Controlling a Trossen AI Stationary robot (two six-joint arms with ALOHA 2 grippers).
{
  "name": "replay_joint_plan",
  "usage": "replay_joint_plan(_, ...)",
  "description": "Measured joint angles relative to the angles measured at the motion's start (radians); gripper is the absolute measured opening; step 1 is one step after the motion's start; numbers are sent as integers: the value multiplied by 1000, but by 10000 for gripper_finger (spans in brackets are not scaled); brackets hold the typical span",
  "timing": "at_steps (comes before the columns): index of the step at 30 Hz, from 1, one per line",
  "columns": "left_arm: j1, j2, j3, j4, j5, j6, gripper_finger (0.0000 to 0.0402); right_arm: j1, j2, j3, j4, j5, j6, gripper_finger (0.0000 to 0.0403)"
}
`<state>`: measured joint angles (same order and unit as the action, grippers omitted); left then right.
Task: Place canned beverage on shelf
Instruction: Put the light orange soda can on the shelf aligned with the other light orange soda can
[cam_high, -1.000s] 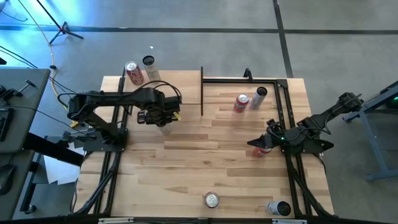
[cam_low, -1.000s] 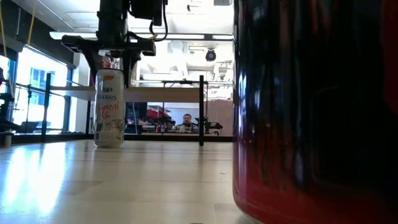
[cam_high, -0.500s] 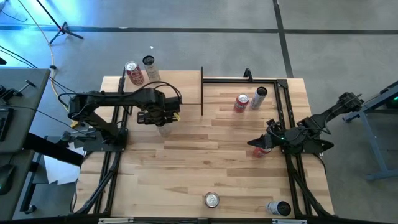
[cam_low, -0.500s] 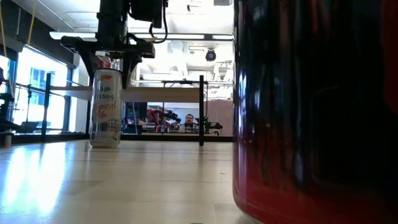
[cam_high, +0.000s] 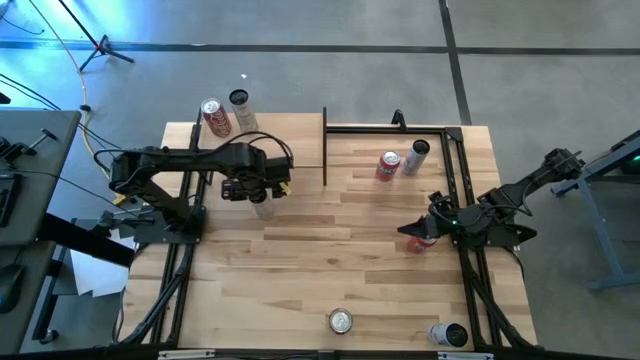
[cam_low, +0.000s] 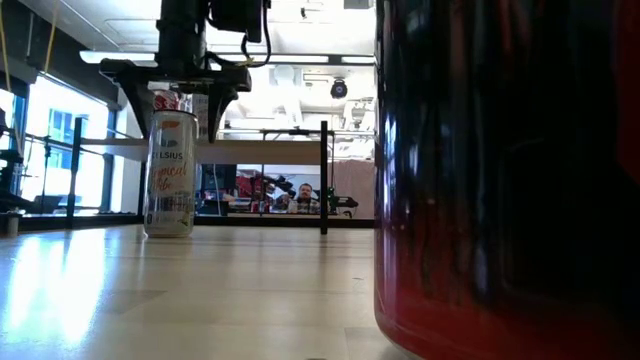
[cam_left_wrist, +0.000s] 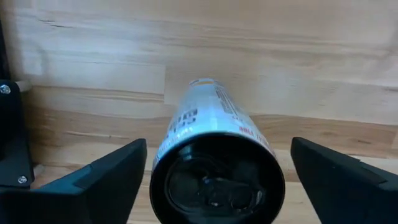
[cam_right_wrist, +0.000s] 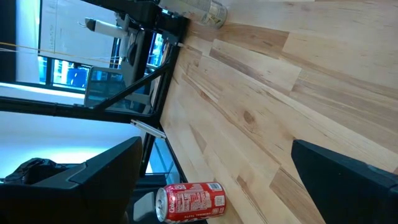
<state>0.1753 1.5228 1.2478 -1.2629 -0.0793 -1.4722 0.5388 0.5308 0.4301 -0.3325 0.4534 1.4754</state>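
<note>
Left wrist view puts the white can (cam_left_wrist: 214, 168) right under your left gripper (cam_left_wrist: 214, 186), upright on the table (cam_left_wrist: 93, 56), the fingers spread wide on either side and clear of it. So it stands on its own, but on the striped planks, not on the shelf, which I cannot pick out. Well across the table, the right gripper (cam_high: 425, 232) waits wide open beside a red can (cam_high: 424, 242).
</note>
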Motion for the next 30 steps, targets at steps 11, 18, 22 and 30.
replay_joint_plan(11,-186,-12,148,-163,-266,-131,399,0,0,0,0,0,0,400)
replay_joint_plan(18,-430,-13,160,-274,-534,-382,399,0,0,0,0,0,0,400)
replay_joint_plan(22,-538,-13,142,-285,-672,-460,399,0,0,0,0,0,0,400)
replay_joint_plan(30,-636,-2,115,-289,-710,-490,399,0,0,0,0,0,0,400)
